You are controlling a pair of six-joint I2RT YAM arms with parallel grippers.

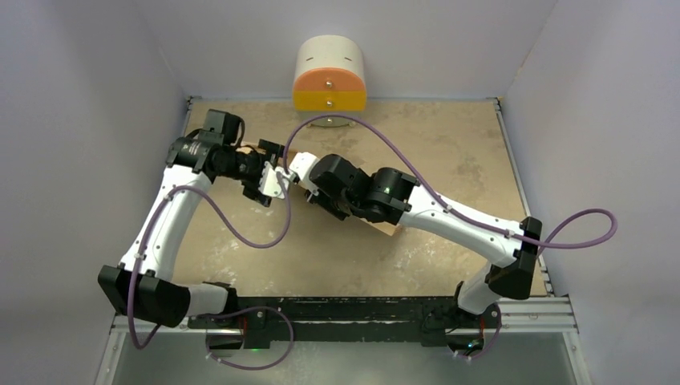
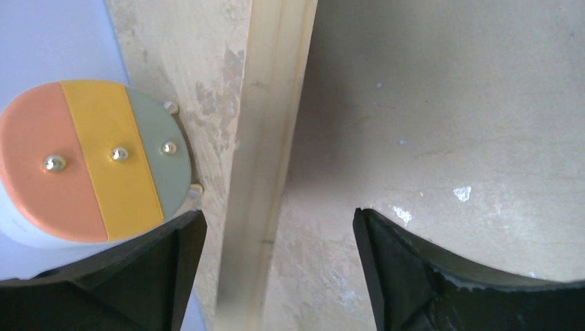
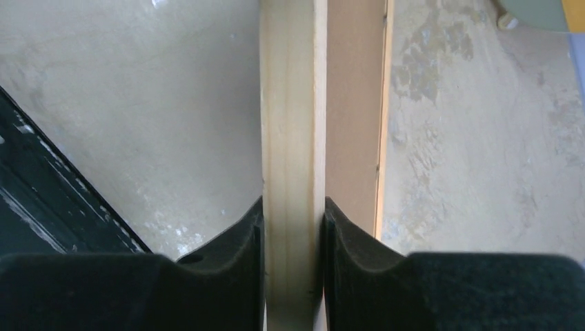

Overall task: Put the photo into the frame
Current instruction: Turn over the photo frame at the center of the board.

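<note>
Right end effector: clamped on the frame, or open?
Clamped: the right end effector has both fingers pressed flat against the frame, no gap showing.

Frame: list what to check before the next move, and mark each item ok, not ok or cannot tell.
1. Right gripper gripping the frame: ok, both fingers press its wooden bar.
2. Left gripper free of the frame: ok, its jaws stand wide and the bar passes between them without touching.
3. Photo located: cannot tell, no view shows it.
4. Backing board seated: cannot tell, only a brown strip shows beside the bar.
5. Drawer cabinet apart from the frame: ok, bare table shows between them.
</note>
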